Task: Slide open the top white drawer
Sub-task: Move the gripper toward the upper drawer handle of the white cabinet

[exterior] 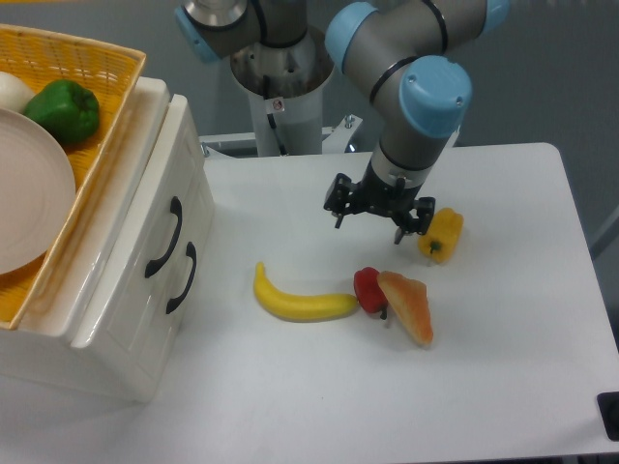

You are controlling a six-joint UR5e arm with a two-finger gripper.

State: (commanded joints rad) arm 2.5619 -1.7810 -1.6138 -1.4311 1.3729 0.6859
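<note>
Camera view from the front: my gripper [370,220] hangs over the white table [503,387], its two fingers spread wide and holding nothing. It sits above the middle of the table, just left of a yellow pepper [442,234] and above a red pepper [368,289] that touches a slice of bread [409,307]. A banana [300,298] lies to the left of the red pepper, its tip meeting it.

The top white drawer [166,217] is at the left edge, in the white cabinet [116,329], well apart from my gripper. Its front lies flush with the cabinet, so it is shut, and its black handle [164,238] stands just above the lower drawer's handle [183,277]. On the cabinet rests a yellow basket [92,68] holding a green pepper [63,110] and a white plate [29,203].
</note>
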